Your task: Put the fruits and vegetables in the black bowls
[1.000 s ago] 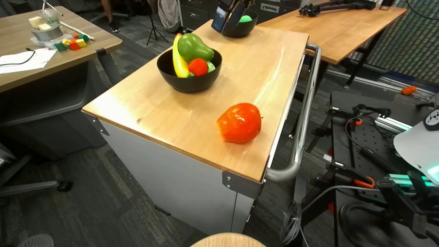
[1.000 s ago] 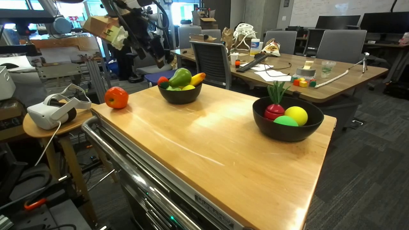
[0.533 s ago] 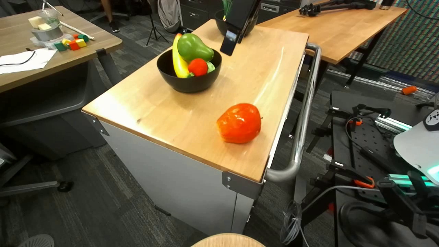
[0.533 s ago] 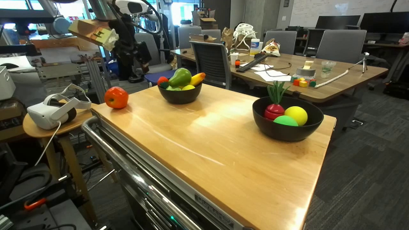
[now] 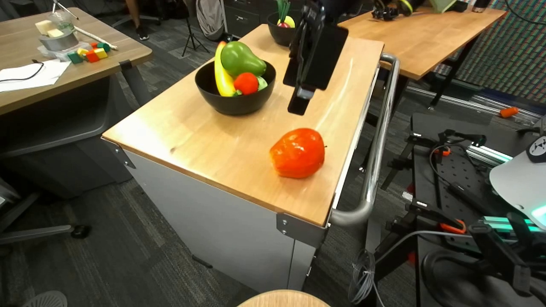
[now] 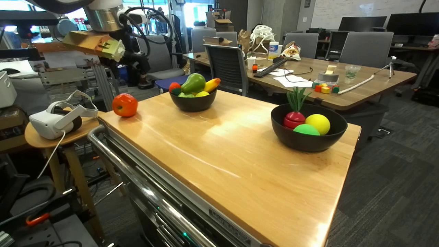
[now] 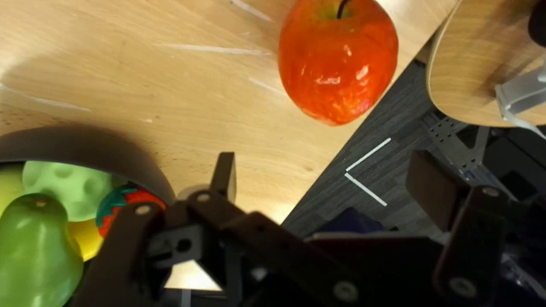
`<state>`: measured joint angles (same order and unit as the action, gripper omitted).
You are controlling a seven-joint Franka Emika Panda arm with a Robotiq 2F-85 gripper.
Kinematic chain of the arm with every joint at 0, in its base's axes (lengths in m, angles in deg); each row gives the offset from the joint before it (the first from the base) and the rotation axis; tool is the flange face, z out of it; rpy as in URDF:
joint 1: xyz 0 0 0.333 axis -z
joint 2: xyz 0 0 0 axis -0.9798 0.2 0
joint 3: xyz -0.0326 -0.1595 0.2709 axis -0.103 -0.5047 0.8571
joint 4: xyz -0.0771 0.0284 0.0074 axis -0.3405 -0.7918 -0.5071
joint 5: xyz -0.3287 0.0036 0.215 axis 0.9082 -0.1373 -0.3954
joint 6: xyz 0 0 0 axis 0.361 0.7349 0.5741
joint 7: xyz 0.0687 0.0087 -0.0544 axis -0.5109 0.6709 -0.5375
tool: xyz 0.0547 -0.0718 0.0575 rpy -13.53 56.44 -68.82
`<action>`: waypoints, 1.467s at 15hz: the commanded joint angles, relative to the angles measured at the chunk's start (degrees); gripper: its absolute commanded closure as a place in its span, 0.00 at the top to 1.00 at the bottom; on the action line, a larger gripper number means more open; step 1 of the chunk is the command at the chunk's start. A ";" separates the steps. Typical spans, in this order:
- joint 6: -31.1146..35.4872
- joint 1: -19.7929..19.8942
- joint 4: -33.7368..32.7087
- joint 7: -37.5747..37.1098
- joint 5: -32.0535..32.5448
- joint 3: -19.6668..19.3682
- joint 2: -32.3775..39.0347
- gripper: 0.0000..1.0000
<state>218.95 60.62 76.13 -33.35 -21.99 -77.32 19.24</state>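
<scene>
A large glossy red fruit (image 5: 298, 153) with a dark stem lies alone on the wooden top, close to a corner. Near it stands a black bowl (image 5: 236, 105) holding a green pear-shaped fruit (image 5: 241, 59), a yellow banana (image 5: 223, 76), a small red fruit (image 5: 246, 83) and pale green pieces. At the opposite end, another black bowl (image 6: 308, 142) contains a red vegetable with green leaves (image 6: 295, 119), a yellow ball (image 6: 318, 124) and a green one (image 6: 307, 129). My gripper (image 7: 327, 179) hangs above the surface with jaws wide apart and nothing between them; the red fruit (image 7: 339, 64) sits ahead of the fingertips.
A metal handle bar (image 6: 151, 192) runs along one side of the wooden top (image 6: 205, 154). Beside its corner, a round stool holds a white headset (image 6: 56, 120). Dark floor shows beyond the edge in the wrist view. Other tables stand nearby.
My gripper has moved away from the bowl with the leafy vegetable, across toward the large red fruit, and come lower. The fruits and both bowls have stayed put.
</scene>
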 commanded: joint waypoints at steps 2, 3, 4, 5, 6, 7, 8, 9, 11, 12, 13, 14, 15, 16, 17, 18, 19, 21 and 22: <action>2.89 1.92 -1.96 -1.48 8.29 4.32 6.83 1.00; 3.02 1.97 -2.22 -1.55 9.26 4.86 7.87 1.00; 2.96 1.83 -2.52 -1.08 8.95 5.21 8.66 1.00; 2.99 1.81 -2.74 -0.67 8.56 5.61 9.34 1.00; 2.43 1.84 -3.00 -0.43 7.66 5.97 9.85 1.00; 2.02 2.03 -3.28 -0.72 7.93 6.32 10.33 1.00; 1.82 2.15 -3.45 -0.93 8.19 6.62 10.82 1.00; 1.45 2.13 -3.70 -0.63 7.88 6.90 11.30 0.99; 1.30 2.34 -3.87 -1.75 9.08 7.28 12.04 0.74; 1.28 2.41 -3.90 -1.74 9.20 7.41 12.28 0.70; 1.07 2.58 -3.91 -2.45 10.19 7.44 12.46 0.60; 1.06 2.76 -4.11 -3.00 10.95 7.38 12.48 0.56; 1.03 3.04 -3.98 -4.01 12.75 7.24 12.54 0.56; 1.20 3.50 -3.80 -6.02 15.64 6.91 12.25 0.56; 2.20 4.28 -3.39 -8.62 19.37 6.34 11.22 0.56; 2.76 5.28 -3.13 -11.66 23.76 5.73 10.19 0.56; 3.57 6.94 -2.69 -14.81 28.62 4.63 8.21 0.56; 3.45 10.49 -3.10 -15.45 32.66 2.37 5.05 0.56; 3.55 12.32 -3.72 -16.00 34.73 1.26 4.10 0.56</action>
<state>222.26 68.52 72.62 -47.69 7.56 -73.58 28.74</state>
